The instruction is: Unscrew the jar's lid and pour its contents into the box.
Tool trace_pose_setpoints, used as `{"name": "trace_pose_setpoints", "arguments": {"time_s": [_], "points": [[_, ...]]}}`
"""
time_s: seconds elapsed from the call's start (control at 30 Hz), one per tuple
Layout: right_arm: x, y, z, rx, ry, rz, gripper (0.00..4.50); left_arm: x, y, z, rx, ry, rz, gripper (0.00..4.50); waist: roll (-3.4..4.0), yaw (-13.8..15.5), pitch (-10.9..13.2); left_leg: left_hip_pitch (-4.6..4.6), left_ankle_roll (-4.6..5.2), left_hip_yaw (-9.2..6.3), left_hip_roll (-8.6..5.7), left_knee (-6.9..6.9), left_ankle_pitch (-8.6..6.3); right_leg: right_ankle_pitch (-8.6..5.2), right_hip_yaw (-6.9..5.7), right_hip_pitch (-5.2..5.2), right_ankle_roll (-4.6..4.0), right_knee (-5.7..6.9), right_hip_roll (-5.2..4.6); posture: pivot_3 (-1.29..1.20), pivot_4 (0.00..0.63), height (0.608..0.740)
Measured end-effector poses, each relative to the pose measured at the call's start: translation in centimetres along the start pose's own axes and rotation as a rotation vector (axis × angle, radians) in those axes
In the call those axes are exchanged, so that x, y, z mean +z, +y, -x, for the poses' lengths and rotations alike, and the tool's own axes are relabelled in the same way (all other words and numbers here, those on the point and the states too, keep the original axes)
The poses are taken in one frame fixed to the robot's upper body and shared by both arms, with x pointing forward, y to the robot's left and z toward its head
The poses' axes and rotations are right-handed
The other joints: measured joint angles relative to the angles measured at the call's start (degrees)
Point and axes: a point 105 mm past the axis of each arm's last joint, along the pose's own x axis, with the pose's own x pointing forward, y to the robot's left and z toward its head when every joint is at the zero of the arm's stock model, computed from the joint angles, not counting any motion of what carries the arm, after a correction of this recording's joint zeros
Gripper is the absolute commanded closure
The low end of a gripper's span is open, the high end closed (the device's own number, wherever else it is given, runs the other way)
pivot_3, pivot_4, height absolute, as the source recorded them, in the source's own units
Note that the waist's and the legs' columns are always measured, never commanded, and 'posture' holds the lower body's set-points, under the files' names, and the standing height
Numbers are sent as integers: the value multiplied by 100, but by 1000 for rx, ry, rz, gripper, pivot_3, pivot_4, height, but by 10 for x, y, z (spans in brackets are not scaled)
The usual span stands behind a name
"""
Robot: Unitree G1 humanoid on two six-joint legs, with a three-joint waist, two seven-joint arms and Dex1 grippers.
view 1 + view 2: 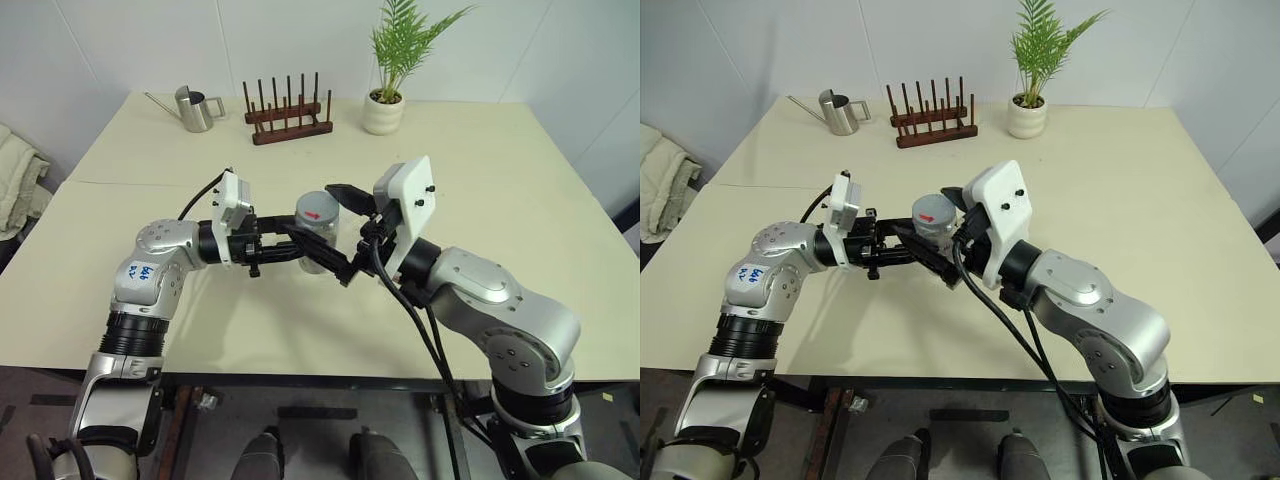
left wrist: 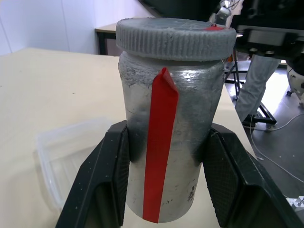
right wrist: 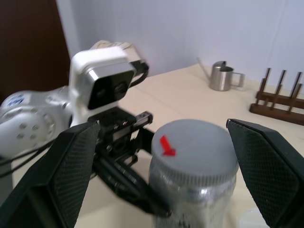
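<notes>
While the right gripper (image 3: 156,166) stands spread wide either side of the lid (image 3: 192,147), mid-frame, the left gripper (image 2: 166,175) clamps the jar (image 2: 168,142); best centre those fingers before squeezing, then twist.

Both arms are showing rounded silver-grey metal shells joined by black ribbed collars. The left arm (image 1: 150,275) is wearing a small white sticker with blue handwriting on its shell. Each wrist is carrying a flat white plastic camera housing (image 1: 408,212) dotted with small black screws; beside that housing, black cables are looping back along the right arm (image 1: 490,310). Next to the left wrist's housing, textured black fingers (image 2: 102,185) are tapering to narrow tips.
</notes>
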Motion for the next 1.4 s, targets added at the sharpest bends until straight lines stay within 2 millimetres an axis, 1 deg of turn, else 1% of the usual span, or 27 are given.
{"name": "trace_pose_setpoints", "arguments": {"time_s": [0.13, 0.4, 0.9, 0.93, 1.0, 1.07, 1.1, 1.4], "points": [[-7, -3, -4, -26, 15, 4, 0, 1, -1, -1, -7, -9, -16, 2662, 0, -2, 0, 0, 0, 0, 0, 0, 0, 0, 0, -1, 0, 1, 0, 0, 150, 740], [-12, -10, -8, -61, 22, 4, 0, 3, -1, -2, -17, -10, -31, 2662, 0, -2, 0, 0, 0, 0, 0, 1, 1, 0, 0, -4, 0, 9, 2, 0, 150, 740], [-9, -8, -9, -52, 2, -1, 0, 3, -3, -1, -30, -5, -29, 2662, 0, -2, 0, 0, 0, 0, 0, 0, 1, -1, 1, -6, 0, 11, 2, 0, 150, 740], [-9, -8, -9, -52, 2, -1, 406, 3, -3, -1, -30, -5, -29, 2662, 0, -2, 0, 0, 0, 0, 0, 0, 1, -1, 1, -6, 0, 11, 2, 0, 150, 740], [-9, -8, -9, -51, 1, -2, 913, 3, -3, -1, -30, -5, -29, 2662, 0, -3, 0, 0, 0, 0, 0, 0, 1, -1, 1, -6, 0, 11, 2, 0, 150, 740], [-9, -6, -9, -34, 1, -5, 1641, 3, -3, -1, -28, -5, -29, 2662, 0, -4, 0, 0, 0, 0, 0, 0, 1, -1, 1, -6, -1, 12, 2, 0, 150, 740], [-9, -6, -9, -30, 3, -5, 1894, 3, -3, -1, -29, -5, -29, 2662, 0, -3, 0, 0, 0, 0, 0, 0, 1, -1, 1, -6, 0, 12, 2, 0, 150, 740], [-8, -5, -5, 34, 20, -11, 1894, 4, -4, 0, -49, -4, -32, 2662, 0, -2, 0, 0, 0, 0, 0, 0, 1, -1, 1, -6, -1, 11, 2, 0, 150, 740]]}}
